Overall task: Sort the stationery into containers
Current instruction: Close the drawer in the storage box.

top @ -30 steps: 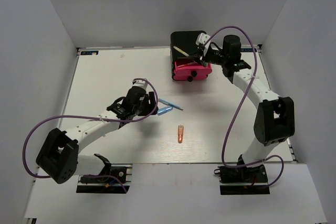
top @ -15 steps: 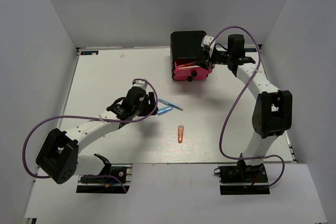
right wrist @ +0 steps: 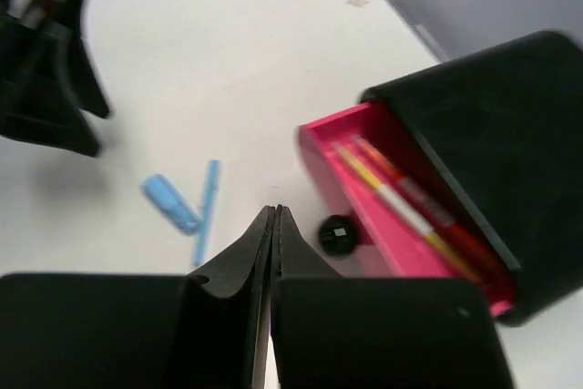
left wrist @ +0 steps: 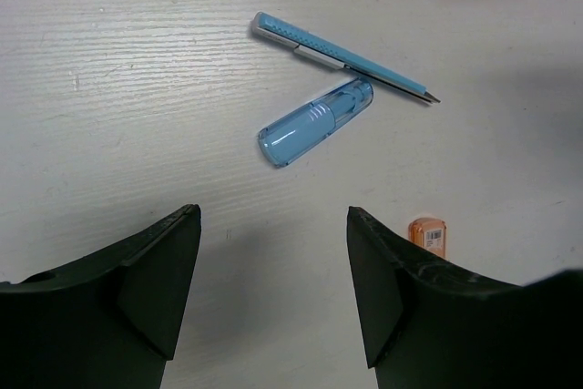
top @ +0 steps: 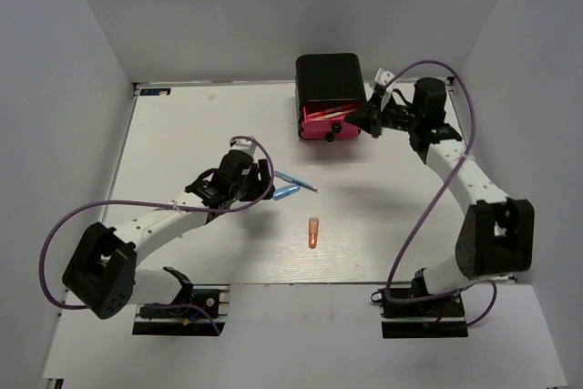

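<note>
Blue pen, blue marker, orange marker: three loose; left jaws spread, right jaws closed.

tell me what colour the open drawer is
The drawer is pink, its knob black; clearest in the right wrist view.

Robot lab test cell. White table boxed by plain grey panels at 9, 12 and 3 o'clock. Left arm and right arm bolted at 6 o'clock, purple cables trailing loose.

The white worktop carries a blue pen just beside a blue marker; an orange marker nearer; a black drawer box at the far edge.
</note>
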Available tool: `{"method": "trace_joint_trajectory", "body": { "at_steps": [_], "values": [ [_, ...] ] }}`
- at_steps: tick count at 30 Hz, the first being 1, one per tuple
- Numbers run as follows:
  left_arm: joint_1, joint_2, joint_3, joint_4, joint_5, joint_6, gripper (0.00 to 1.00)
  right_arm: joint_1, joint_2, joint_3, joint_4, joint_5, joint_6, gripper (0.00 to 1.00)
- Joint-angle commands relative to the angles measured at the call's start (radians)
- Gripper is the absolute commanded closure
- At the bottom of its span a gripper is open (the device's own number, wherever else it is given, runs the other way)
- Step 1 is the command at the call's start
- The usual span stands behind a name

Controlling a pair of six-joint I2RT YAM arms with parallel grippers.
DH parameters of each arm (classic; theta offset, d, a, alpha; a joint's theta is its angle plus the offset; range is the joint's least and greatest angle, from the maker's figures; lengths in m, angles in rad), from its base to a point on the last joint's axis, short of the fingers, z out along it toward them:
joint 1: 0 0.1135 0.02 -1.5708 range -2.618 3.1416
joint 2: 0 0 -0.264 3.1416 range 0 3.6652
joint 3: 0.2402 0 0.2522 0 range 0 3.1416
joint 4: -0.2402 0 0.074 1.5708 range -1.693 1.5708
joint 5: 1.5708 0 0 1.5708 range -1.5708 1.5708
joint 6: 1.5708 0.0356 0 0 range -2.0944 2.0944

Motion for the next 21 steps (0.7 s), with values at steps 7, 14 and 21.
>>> {"method": "trace_joint_trajectory", "body": {
  "at_steps": [7, 14, 21],
  "values": [
    [0.002, 0.025, 0.015, 0.031, 0.034, 0.002, 0.25, 0.015, -0.072, -0.205, -0.034, 0.074, 0.387, 0.66],
    [0.002, 0.057, 0.047, 0.031, 0.034, 0.011, 0.25, 0.026, 0.041, -0.159, -0.033, 0.203, 0.681, 0.46],
    [0.002, 0.034, 0.038, 0.031, 0.034, 0.011, 0.25, 0.034, 0.081, -0.158, 0.110, 0.254, 0.948, 0.42]
  ]
}}
